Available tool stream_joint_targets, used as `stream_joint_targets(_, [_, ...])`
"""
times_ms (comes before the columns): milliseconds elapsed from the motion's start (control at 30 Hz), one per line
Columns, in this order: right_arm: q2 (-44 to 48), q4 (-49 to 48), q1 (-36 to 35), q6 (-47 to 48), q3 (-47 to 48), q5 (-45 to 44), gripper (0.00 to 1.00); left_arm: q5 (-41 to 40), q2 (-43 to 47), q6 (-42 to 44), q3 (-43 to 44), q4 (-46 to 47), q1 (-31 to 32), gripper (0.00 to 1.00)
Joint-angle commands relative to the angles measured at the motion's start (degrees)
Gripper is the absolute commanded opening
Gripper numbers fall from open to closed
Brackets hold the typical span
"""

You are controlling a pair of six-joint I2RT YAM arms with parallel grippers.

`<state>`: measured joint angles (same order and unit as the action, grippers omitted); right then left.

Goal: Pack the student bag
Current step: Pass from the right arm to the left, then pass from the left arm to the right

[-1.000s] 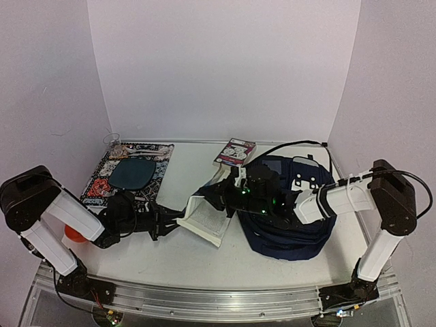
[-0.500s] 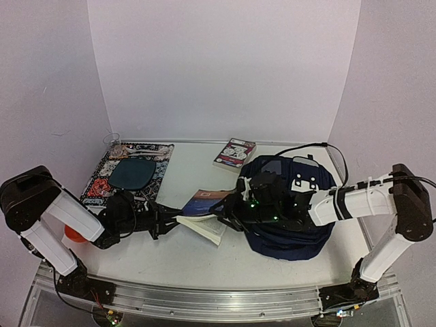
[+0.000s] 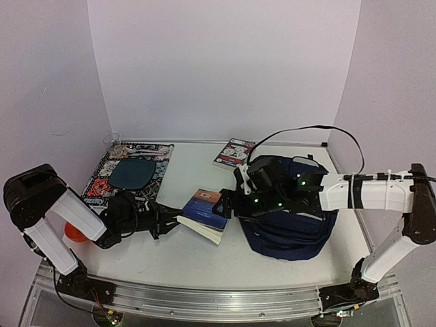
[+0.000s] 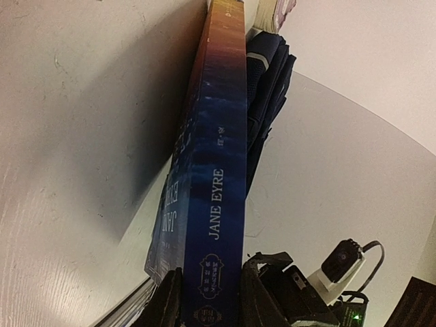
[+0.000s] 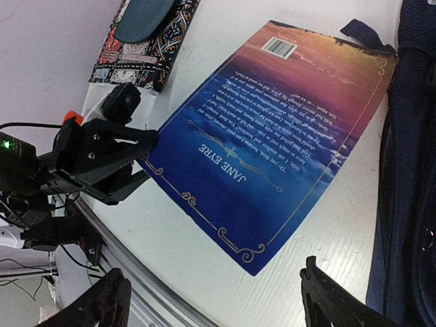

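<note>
The student bag (image 3: pixel 293 218), a navy backpack, lies right of centre on the table. A blue book titled Jane Eyre (image 3: pixel 204 208) lies closed, back cover up, with its far end against the bag (image 5: pixel 409 170). My left gripper (image 3: pixel 174 219) is shut on the book's near-left end, and in the left wrist view its fingers (image 4: pixel 208 286) pinch the spine (image 4: pixel 218 191). My right gripper (image 3: pixel 235 204) hovers open above the book (image 5: pixel 272 150). Its fingers (image 5: pixel 102 300) stand wide apart with nothing between them.
A second book (image 3: pixel 235 152) lies at the back by the wall. A patterned black mat with a teal oval (image 3: pixel 129 174) covers the back left, with a clear cup (image 3: pixel 112 142) behind it. An orange object (image 3: pixel 73 235) sits under the left arm.
The right gripper has opened and let go of the book. The book, held open with white pages showing, has dropped shut and flat. The left gripper keeps its hold.
</note>
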<state>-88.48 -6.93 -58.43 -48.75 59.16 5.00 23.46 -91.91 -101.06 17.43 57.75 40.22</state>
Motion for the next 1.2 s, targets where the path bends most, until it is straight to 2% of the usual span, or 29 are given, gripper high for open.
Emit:
stream_joint_targets(0, [3.7,8.0,1.0,5.6,0.8,-4.2,0.92,1.9,0.4,0.5,3.8,5.8,-0.5,0.00])
stream_joint_targets(100, [4.2,4.0,3.6,1.2,-1.6,-1.5,0.93,2.0,1.4,-1.2,3.6,5.8,-0.6,0.00])
stream_joint_targets(267, [4.1,-9.0,5.4,-8.4,-6.5,2.6,0.98,0.6,4.9,-3.3,4.1,5.8,-0.7,0.00])
stream_joint_targets(500, [-2.1,-25.8,5.5,-22.6,-9.8,6.2,0.98,-0.4,8.5,-5.4,5.0,5.8,-0.8,0.00])
stream_joint_targets(800, [-8.1,-33.7,5.5,-31.2,-13.1,5.6,0.98,-2.6,12.6,-6.8,4.5,5.8,-0.8,0.00])
stream_joint_targets(933, [-10.5,-43.3,5.5,-35.8,-17.2,6.2,0.98,-2.9,13.4,-7.4,4.9,5.9,-0.8,0.00])
stream_joint_targets(1167, [-18.4,-60.4,5.5,-42.1,-17.8,8.6,0.98,-3.9,14.6,-8.3,6.3,5.9,-0.8,0.00])
